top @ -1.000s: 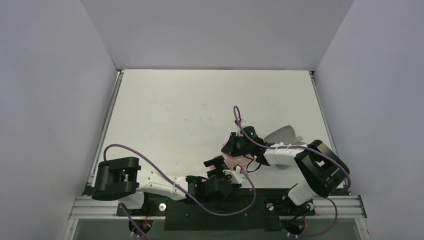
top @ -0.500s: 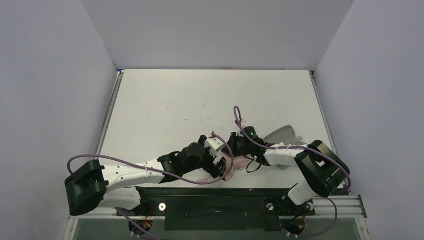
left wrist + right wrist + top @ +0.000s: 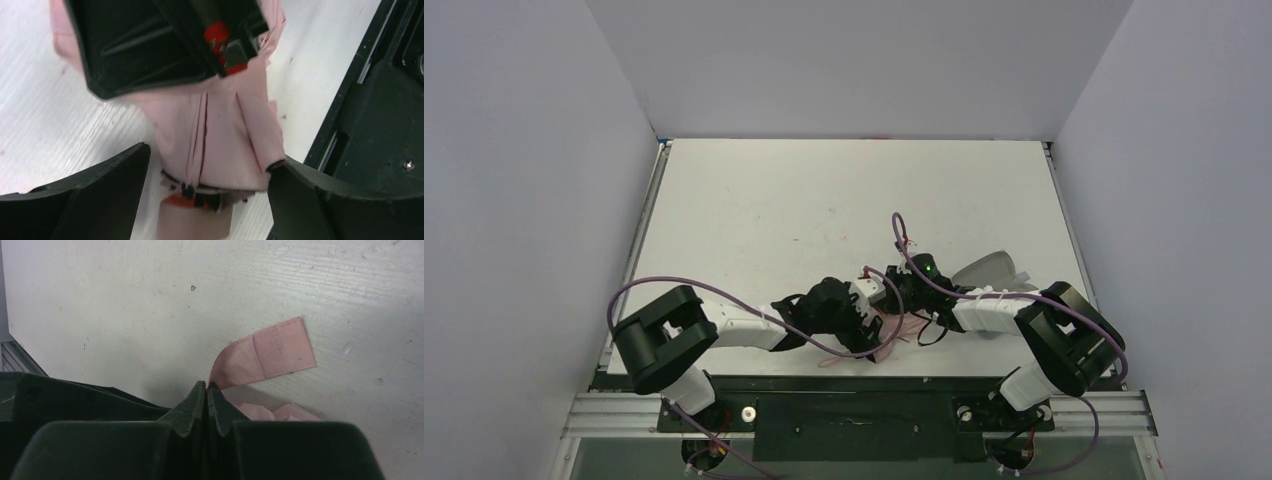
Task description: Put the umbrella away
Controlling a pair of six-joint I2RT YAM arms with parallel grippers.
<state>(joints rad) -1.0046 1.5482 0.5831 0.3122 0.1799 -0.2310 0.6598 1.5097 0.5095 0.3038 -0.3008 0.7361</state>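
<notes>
The umbrella, folded, with pale pink fabric, lies on the white table near its front edge. Its pink handle points toward the left wrist camera. My left gripper is open and straddles the folded canopy just above the handle. Its right finger touches the fabric and its left finger stands apart. My right gripper is shut on the umbrella's pink closure strap, whose free end lies flat on the table. In the top view the two grippers meet over the umbrella.
A pale oblong case lies on the table behind the right arm. The black base rail runs close beside the umbrella on the near side. Purple cables loop over both arms. Grey walls enclose the table on three sides.
My left arm has lowered its open jaws around the umbrella, narrowing them slightly. The right arm has stayed put, shut on the strap.
</notes>
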